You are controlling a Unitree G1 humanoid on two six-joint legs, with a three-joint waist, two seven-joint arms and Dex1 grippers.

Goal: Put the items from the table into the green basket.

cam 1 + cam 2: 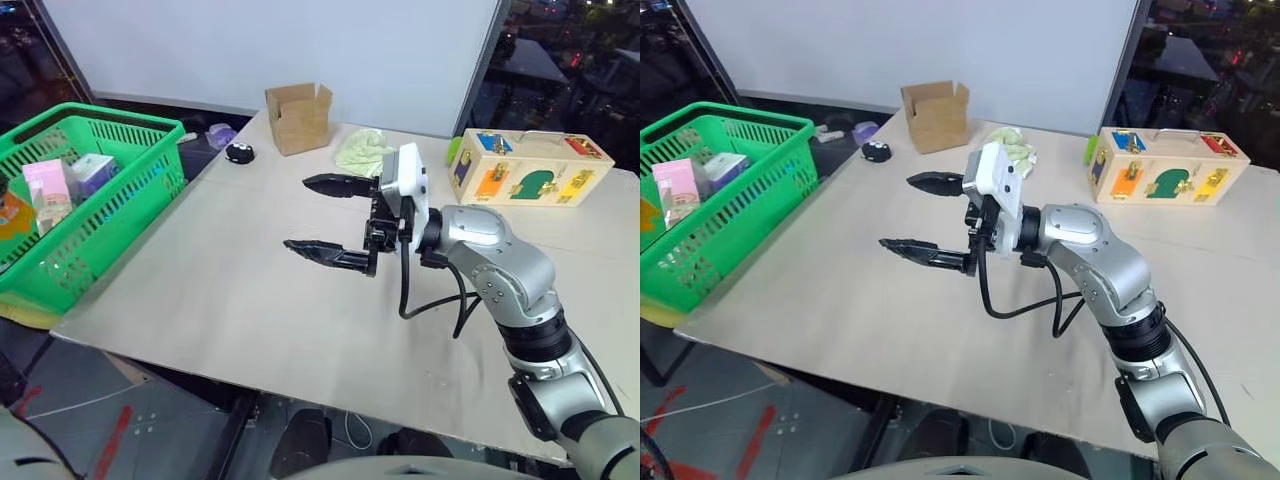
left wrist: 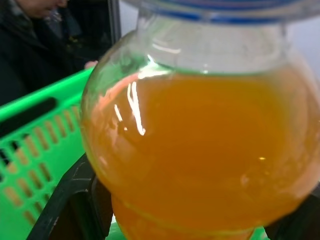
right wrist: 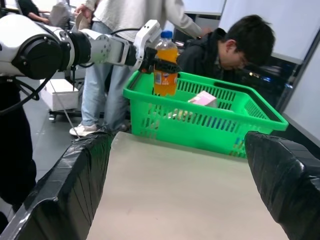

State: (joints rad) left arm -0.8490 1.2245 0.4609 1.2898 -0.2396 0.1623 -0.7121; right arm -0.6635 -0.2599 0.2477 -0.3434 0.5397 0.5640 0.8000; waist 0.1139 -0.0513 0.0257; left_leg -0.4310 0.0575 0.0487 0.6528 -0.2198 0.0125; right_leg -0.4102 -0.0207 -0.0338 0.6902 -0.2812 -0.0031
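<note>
Table: beige, no task items left on it; my right gripper hovers above, fingers spread wide and empty. Green basket: holds the pink carton. Orange-drink bottle: upright, clamped in my left gripper above the basket's rim; released here, I judge it would drop inside the basket.

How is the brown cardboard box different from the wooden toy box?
The cardboard box is plain brown, while the toy box is pale wood with coloured latches and shapes on its front. The cardboard box stands open with its flaps up; the toy box is closed. The cardboard box looks smaller and squarer; the toy box is long and low. Both sit at the far side of the table.
</note>
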